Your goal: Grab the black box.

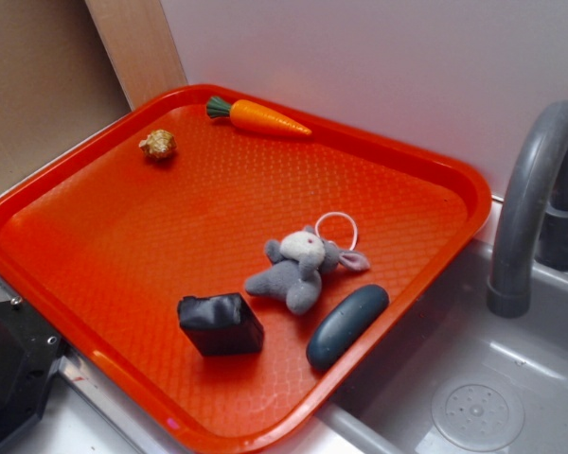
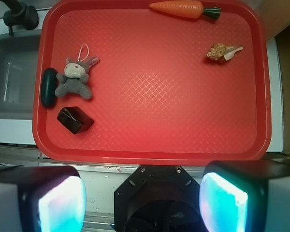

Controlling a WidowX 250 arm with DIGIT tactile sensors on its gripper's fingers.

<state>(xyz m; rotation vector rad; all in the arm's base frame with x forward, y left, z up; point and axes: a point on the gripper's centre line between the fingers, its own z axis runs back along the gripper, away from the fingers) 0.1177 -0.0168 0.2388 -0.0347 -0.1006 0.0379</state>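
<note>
White wall backs the scene in the exterior view, with a wooden board leaning in the upper left corner. Below it a red tray [image 1: 95,236] lies across the worktop and partly over a grey sink [image 1: 511,397], whose curved tap [image 1: 525,208] rises at the right. On the tray, the black box [image 1: 220,323] sits near the front edge, wrinkled and slightly glossy, resting flat. Just beside it to the right lies a grey bunny [image 1: 298,270] with a white loop at its head, and a dark teal pebble [image 1: 346,326] lies along the tray's right rim, close to the bunny. A carrot [image 1: 260,116] rests against the far rim, and a small shell [image 1: 158,144] sits well apart near the far left. A dark part of the robot shows at the lower left corner; the gripper itself is not clear here.

From the wrist view, looking straight down, the tray [image 2: 154,145] fills most of the frame. The box [image 2: 75,119] lies in the lower left part, just below the bunny [image 2: 75,77], with the pebble [image 2: 49,87] at the left rim. The carrot [image 2: 183,8] and shell [image 2: 222,51] are at the upper right. The gripper [image 2: 142,198] hangs outside the tray's near edge, its two pads spread wide apart and holding nothing, well away from the box.
</note>
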